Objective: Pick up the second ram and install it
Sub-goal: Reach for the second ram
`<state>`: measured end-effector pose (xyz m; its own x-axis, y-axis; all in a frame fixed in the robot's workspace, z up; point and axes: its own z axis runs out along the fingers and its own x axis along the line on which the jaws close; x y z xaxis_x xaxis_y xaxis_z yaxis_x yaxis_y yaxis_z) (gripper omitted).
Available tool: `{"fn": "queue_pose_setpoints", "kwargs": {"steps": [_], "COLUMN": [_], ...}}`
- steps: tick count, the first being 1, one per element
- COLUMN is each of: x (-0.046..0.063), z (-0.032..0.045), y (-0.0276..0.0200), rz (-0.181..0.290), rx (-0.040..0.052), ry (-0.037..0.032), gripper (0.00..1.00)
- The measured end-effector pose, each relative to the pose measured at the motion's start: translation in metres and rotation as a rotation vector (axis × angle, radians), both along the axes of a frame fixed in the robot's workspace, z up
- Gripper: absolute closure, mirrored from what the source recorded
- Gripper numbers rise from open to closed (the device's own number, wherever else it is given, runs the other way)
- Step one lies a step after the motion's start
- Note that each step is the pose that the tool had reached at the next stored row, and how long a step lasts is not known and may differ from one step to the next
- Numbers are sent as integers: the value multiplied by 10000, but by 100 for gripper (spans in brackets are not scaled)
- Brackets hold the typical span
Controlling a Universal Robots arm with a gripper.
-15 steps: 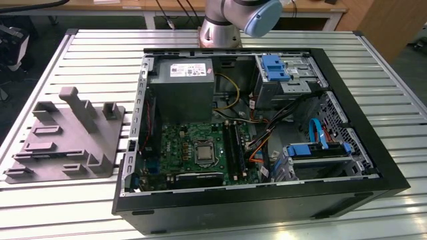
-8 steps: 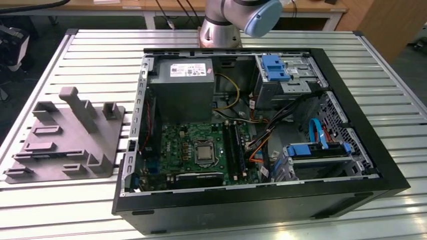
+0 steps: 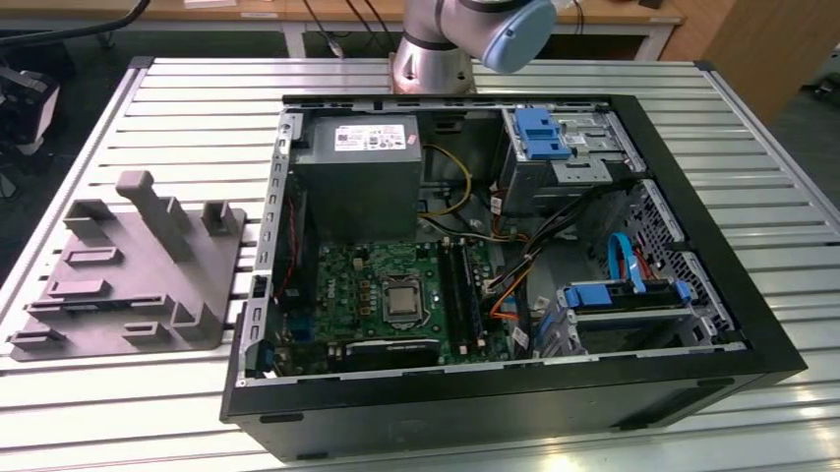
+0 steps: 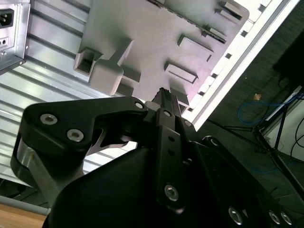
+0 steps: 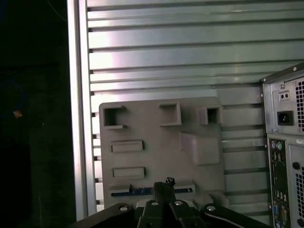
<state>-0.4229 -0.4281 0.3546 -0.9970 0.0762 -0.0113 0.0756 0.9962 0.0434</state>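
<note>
Black pincer [image 5: 164,182] with fingers pressed together, gripping nothing, hovers over grey fixture [image 5: 161,123]. In line with fingertips, second ram [image 5: 126,193] lies in fixture's long edge slot. Open computer case [image 3: 499,403] beside fixture on slatted metal table [image 3: 197,128].

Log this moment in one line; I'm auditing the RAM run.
gripper over grey fixture | fingers shut, holding nothing visible | open PC case alongside

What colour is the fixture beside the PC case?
Plain grey, no pattern. The fixture shows best in the first wrist view.
</note>
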Motion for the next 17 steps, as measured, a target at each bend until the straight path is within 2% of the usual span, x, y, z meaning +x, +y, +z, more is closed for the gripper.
{"fn": "queue_pose_setpoints", "kwargs": {"steps": [9,17], "x": [-8,-21], "z": [-131,-237], "y": [-138,-196], "rz": [-1,0], "rx": [1,-1], "ry": [-1,1], "gripper": [90,90]}}
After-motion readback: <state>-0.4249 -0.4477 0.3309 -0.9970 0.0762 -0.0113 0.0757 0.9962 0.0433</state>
